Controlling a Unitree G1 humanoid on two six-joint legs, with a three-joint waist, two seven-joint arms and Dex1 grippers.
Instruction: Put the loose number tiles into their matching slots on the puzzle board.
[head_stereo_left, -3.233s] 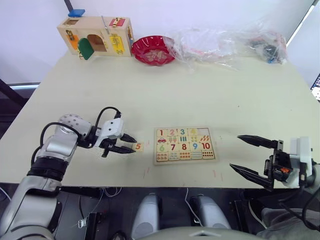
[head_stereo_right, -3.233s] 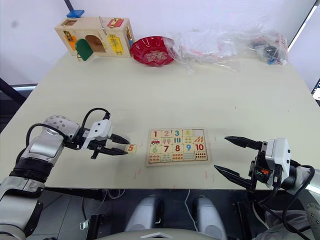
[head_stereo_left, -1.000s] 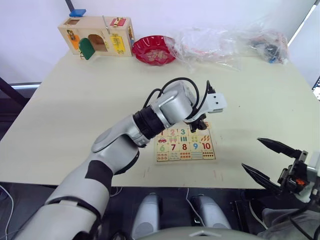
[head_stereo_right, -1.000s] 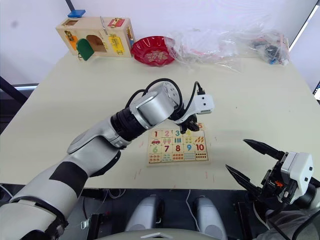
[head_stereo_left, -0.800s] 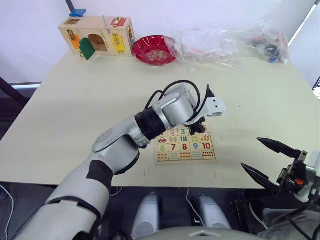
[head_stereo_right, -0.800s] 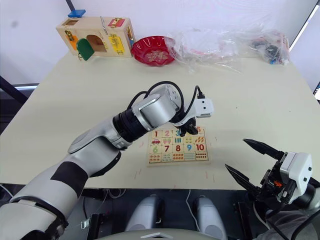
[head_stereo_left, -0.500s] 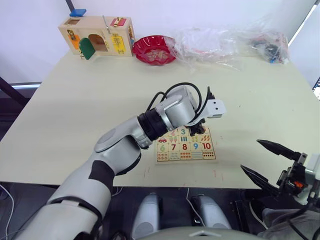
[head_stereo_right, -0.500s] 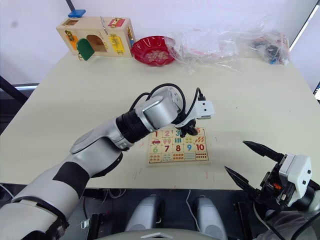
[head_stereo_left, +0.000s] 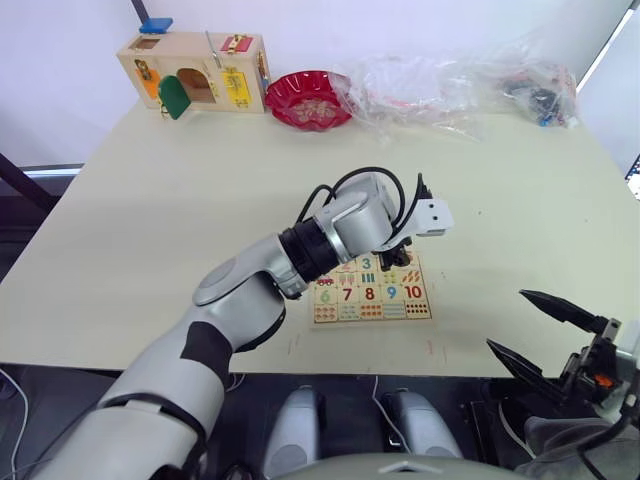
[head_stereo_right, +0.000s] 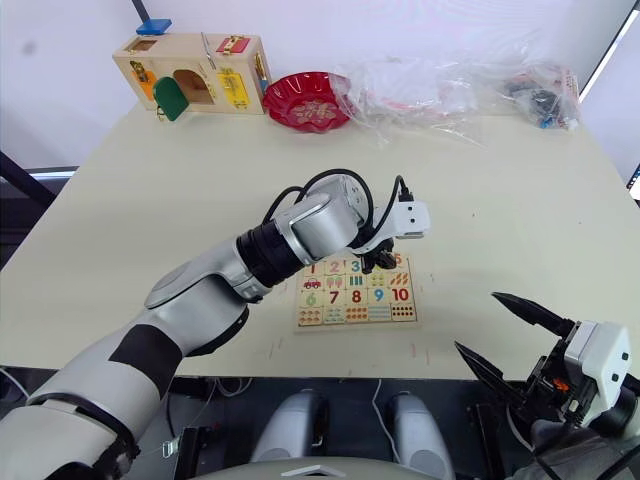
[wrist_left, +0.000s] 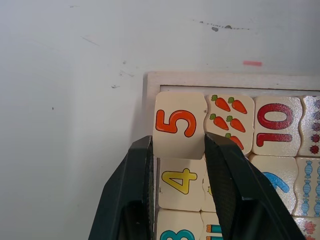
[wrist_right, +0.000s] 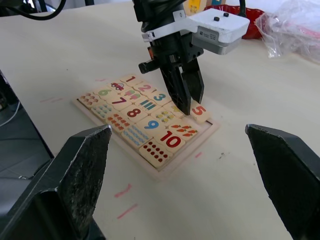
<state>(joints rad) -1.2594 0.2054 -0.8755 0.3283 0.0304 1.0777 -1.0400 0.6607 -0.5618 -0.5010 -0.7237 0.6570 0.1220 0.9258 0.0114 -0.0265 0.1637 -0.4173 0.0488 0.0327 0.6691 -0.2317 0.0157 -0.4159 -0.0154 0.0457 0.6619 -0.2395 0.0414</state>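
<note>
Left gripper (wrist_left: 179, 150) clamped on tile 5 (wrist_left: 178, 125), orange numeral up, over the board's (head_stereo_left: 371, 289) far-right corner slot; right gripper (head_stereo_right: 522, 340) spread wide.

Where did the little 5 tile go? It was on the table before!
The left gripper picked up the 5 tile from the table left of the puzzle board and carried it over to the board's top right corner slot, beside the 4. It is still pinched between the fingers. The right gripper stayed open and drifted lower right. The other tiles stayed put.
</note>
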